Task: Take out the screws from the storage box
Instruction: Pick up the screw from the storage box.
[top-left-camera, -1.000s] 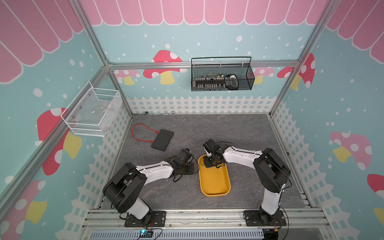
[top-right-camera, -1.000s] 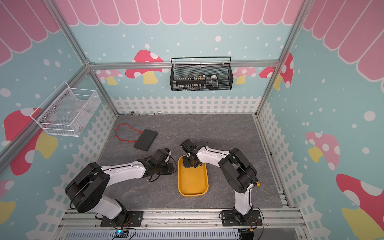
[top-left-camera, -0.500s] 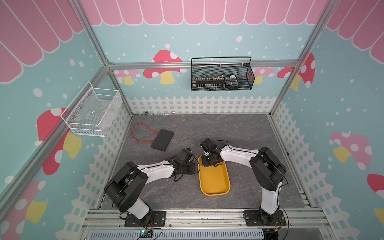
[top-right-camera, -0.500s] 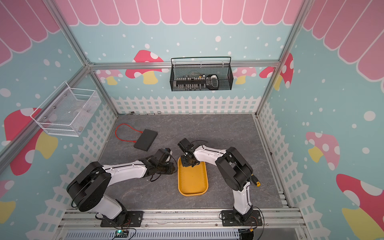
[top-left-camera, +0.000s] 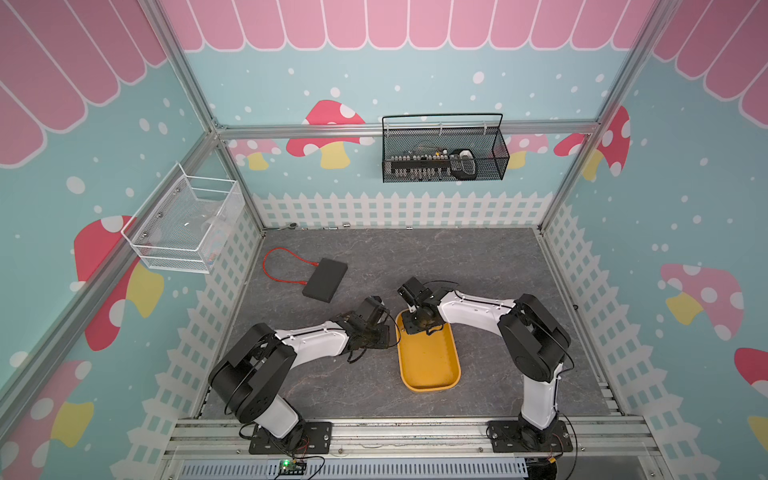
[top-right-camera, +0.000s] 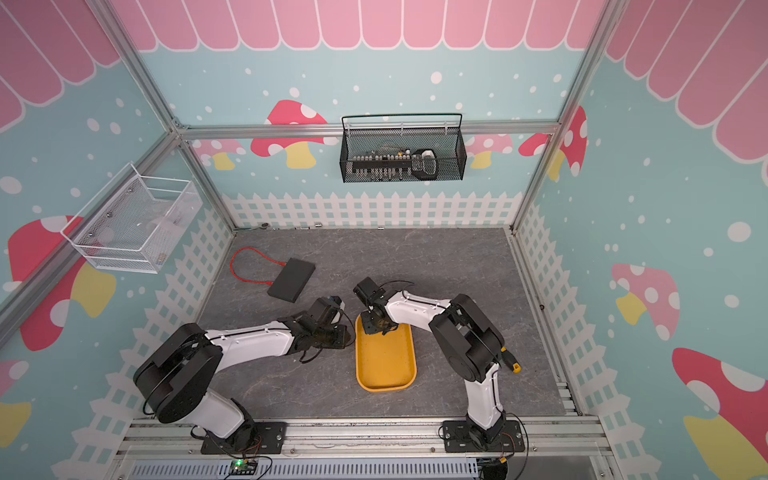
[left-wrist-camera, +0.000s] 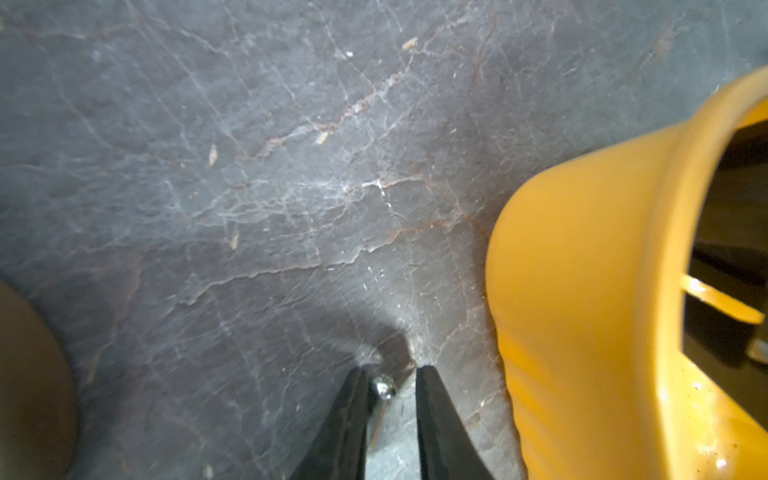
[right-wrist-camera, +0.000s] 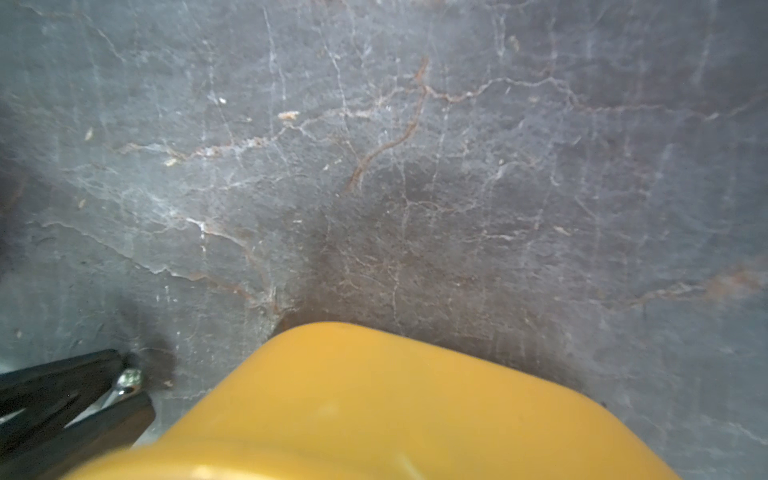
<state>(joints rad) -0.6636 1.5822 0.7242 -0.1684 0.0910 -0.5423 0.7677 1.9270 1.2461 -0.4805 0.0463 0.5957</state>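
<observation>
Tiny silver metal screw (left-wrist-camera: 383, 386) loose between parted fingers of narrow left end effector (left-wrist-camera: 395, 376), just left of shallow yellow plastic storage box (left-wrist-camera: 582, 291); screw resting on grey table (left-wrist-camera: 249, 166). Gap of right end effector (top-left-camera: 417, 327): cannot tell.

Left arm (top-left-camera: 307, 340): base at the front, shoulder link raised, white forearm stretched low and forward toward the middle; left gripper (left-wrist-camera: 391, 370) tipped downward, black fingers (left-wrist-camera: 349, 415) nearly together, a screw (left-wrist-camera: 384, 386) lying loose between their tips. Right arm (top-left-camera: 478, 309): base at the front, elbow high, white forearm reaching inward toward the left arm; wrist bent over, right gripper (top-left-camera: 415, 326) pointing steeply down, just beside the left gripper but apart from it; its finger gap cannot be made out.
</observation>
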